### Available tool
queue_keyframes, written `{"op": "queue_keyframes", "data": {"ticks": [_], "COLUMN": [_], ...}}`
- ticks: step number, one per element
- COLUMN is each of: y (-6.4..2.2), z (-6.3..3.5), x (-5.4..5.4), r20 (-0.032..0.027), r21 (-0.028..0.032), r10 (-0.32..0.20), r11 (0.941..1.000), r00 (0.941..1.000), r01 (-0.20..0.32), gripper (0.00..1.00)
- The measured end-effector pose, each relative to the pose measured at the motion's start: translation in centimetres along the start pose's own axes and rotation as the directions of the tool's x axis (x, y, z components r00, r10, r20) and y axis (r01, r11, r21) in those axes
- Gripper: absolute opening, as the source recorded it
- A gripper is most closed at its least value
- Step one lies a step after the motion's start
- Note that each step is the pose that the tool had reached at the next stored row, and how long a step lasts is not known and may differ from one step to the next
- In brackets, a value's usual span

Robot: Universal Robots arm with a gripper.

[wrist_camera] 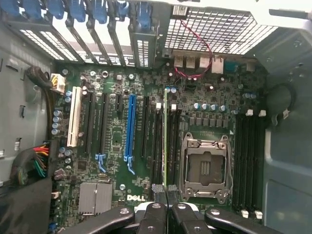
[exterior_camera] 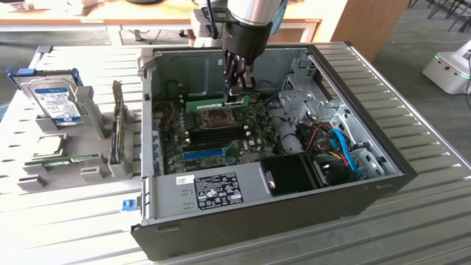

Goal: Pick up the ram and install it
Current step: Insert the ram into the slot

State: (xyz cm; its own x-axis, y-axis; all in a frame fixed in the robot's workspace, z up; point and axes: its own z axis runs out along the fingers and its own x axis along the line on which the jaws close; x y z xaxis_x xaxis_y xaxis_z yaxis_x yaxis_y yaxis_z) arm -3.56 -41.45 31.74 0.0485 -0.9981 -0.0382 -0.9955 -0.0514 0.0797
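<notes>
The ram [wrist_camera: 166, 141] is a thin green stick seen edge-on, running along the black memory slots [wrist_camera: 157, 146] beside the empty CPU socket [wrist_camera: 204, 165]. My gripper [wrist_camera: 166, 191] is shut on one end of it, one dark finger on each face. In the exterior view the gripper [exterior_camera: 237, 95] reaches down into the open computer case [exterior_camera: 368, 182], with the ram [exterior_camera: 206, 102] sticking out level towards that view's left, just above the motherboard [exterior_camera: 220, 138]. I cannot tell whether the stick is seated in a slot.
More black memory slots [wrist_camera: 246, 161] lie on the socket's other side. A blue slot [wrist_camera: 129, 126] and white slot [wrist_camera: 74, 122] cross the board. Outside the case, a grey holder [exterior_camera: 96, 174] carries another green stick [exterior_camera: 70, 161], an upright card [exterior_camera: 118, 124] and a hard drive [exterior_camera: 55, 99].
</notes>
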Motion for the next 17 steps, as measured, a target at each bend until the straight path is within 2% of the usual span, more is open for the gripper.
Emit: {"op": "queue_keyframes", "data": {"ticks": [17], "y": [-0.25], "z": [3.09], "x": [0.1], "r20": [0.0001], "r21": [0.0005], "r10": [0.002], "r11": [1.0000], "r00": [1.0000], "r01": [-0.002], "gripper": [0.12]}}
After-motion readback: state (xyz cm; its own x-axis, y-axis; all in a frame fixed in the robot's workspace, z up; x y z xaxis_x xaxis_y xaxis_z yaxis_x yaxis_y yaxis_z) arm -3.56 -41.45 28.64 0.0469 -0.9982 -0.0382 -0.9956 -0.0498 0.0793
